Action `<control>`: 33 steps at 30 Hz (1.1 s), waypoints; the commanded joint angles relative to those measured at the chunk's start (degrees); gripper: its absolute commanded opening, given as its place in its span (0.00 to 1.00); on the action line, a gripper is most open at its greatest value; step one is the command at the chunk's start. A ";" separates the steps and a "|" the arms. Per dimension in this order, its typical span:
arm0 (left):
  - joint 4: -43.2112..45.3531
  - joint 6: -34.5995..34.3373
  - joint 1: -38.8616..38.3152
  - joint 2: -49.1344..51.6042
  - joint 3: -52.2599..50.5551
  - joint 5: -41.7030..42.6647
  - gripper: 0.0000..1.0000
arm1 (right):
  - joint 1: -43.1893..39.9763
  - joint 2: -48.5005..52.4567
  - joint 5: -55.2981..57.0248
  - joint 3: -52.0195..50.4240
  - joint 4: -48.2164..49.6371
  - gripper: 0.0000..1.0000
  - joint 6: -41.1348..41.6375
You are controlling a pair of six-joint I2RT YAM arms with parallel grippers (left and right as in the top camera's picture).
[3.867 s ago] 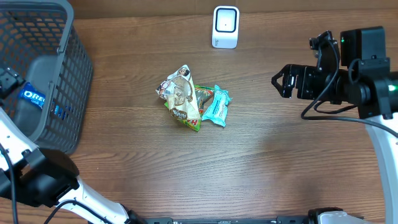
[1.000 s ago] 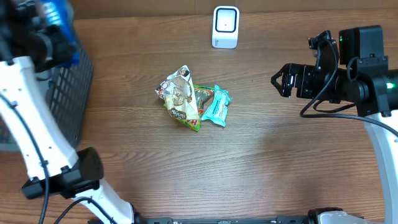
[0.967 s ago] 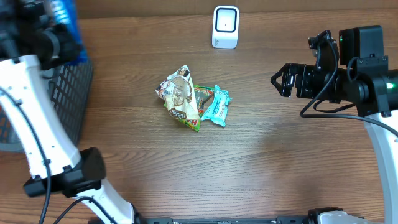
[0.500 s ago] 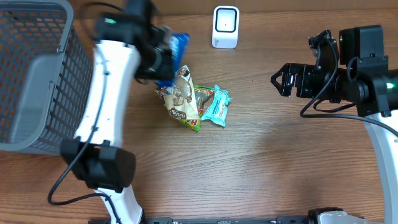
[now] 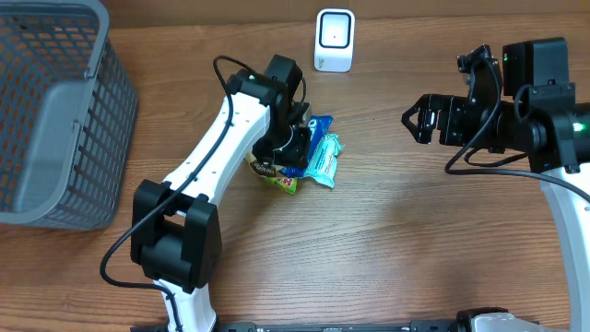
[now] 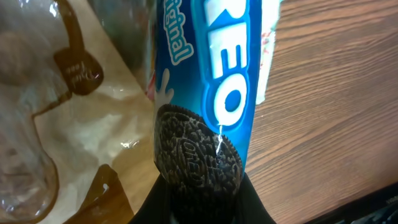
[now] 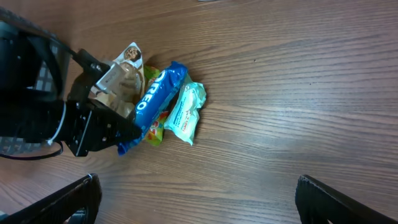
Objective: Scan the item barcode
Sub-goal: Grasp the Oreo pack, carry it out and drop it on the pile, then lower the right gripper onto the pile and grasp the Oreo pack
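Left gripper [image 5: 289, 146] clamped on one end of the blue Oreo pack [image 7: 158, 93], over the snack pile [image 5: 267, 171] mid-table, near side of the white scanner [image 5: 334, 40]; right gripper [image 5: 414, 120] spread wide, empty, at right

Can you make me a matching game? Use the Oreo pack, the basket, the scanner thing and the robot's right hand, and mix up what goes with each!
Things:
1. Oreo pack
2. basket
3. scanner
4. right hand

Clues:
A. open, holding nothing
B. white
C. pinched in the left hand, over the snack pile
D. grey mesh

Pairs: 1-C, 2-D, 3-B, 4-A
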 commanded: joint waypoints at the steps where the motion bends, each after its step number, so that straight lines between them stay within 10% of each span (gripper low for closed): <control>1: 0.22 -1.81 0.04 -0.35 -0.61 0.92 0.04 | 0.31 -0.15 0.11 1.14 0.11 1.00 0.13; 6: -1.20 -2.73 -0.02 -0.35 -0.61 0.94 0.07 | 0.31 -0.15 0.11 1.14 -0.26 1.00 0.13; 12: -3.28 -2.47 0.00 -0.35 -0.57 1.29 0.58 | 0.31 -0.15 0.11 1.14 -0.28 1.00 0.13; 33: -15.69 2.95 13.22 -0.63 41.99 4.20 0.59 | 6.43 4.92 -3.65 1.14 1.01 0.88 11.96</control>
